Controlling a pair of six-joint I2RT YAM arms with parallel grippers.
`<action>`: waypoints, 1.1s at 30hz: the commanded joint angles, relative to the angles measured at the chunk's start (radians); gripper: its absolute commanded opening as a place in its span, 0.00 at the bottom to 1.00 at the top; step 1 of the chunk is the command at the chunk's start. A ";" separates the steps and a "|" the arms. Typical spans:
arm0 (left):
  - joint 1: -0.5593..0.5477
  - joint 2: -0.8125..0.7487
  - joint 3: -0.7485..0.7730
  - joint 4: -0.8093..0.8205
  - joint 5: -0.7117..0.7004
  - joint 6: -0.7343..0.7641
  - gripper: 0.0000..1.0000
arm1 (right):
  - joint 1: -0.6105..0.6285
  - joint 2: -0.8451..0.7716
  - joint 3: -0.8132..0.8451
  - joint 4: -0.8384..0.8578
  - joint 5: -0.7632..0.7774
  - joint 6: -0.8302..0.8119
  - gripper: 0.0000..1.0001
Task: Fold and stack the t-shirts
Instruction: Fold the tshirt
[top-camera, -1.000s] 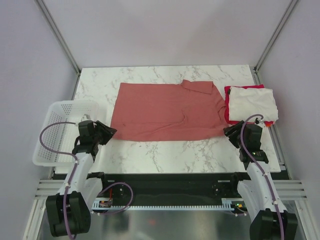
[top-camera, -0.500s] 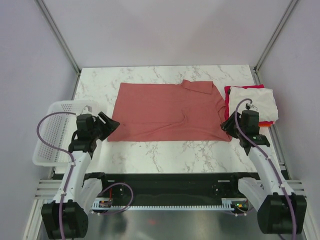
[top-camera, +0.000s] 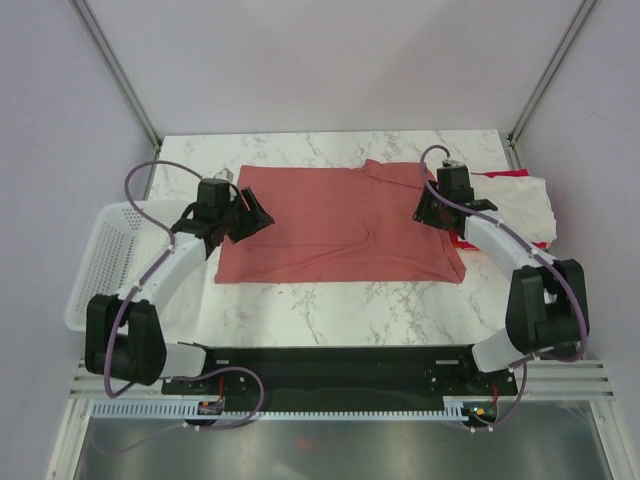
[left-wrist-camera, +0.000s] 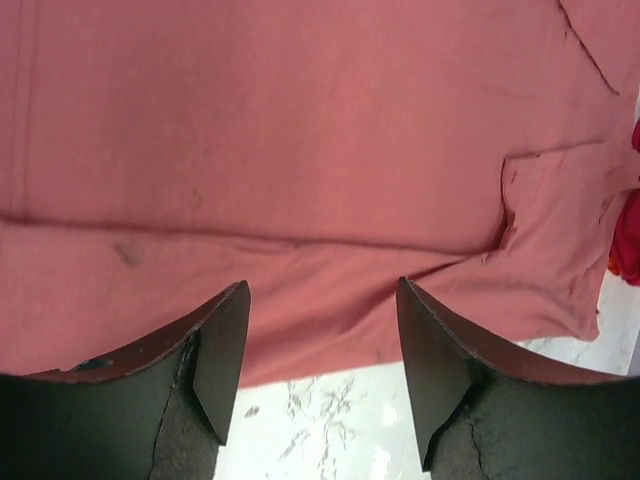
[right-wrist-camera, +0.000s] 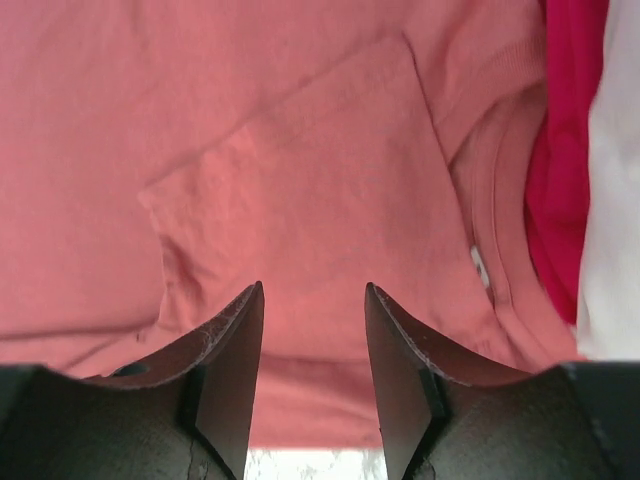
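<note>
- Salmon-red cloth takes up a small part of the overhead view: the large salmon-red t-shirt (top-camera: 340, 225) lies spread out on the marble table (top-camera: 330, 300), with one sleeve folded in at its far right corner.
- Just to its right is a stack of shirts, with the cream-white shirt (top-camera: 520, 205) on top and a magenta shirt (top-camera: 505, 173) showing at the edges.
- The left gripper (top-camera: 252, 213) is over the shirt's left edge and the right gripper (top-camera: 424, 212) is over its right side, beside the stack.
- A white mesh basket (top-camera: 100, 265) sits at the table's left edge.
- Left wrist view: the left gripper (left-wrist-camera: 320, 286) has its jaws spread wide with nothing between them. The salmon-red t-shirt (left-wrist-camera: 300, 130) lies flat beneath, with a strip of marble table (left-wrist-camera: 330, 415) past its hem.
- Right wrist view: the right gripper (right-wrist-camera: 313, 287) is also parted and holds nothing. It is above the folded sleeve of the salmon-red t-shirt (right-wrist-camera: 300, 150), and the collar curves just to the right.
- Beyond the collar are the magenta shirt (right-wrist-camera: 565, 150) and the cream-white shirt (right-wrist-camera: 615, 200).
- I cannot tell whether either gripper's fingertips touch the cloth.
</note>
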 joint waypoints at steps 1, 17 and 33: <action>0.005 0.102 0.137 0.053 -0.035 0.065 0.68 | 0.006 0.104 0.126 0.016 0.061 -0.035 0.49; 0.103 0.491 0.419 0.166 0.023 -0.039 0.75 | -0.057 0.644 0.671 -0.013 0.199 0.026 0.52; 0.195 0.729 0.632 0.214 0.123 -0.050 0.78 | -0.074 0.862 0.858 -0.019 0.157 0.075 0.25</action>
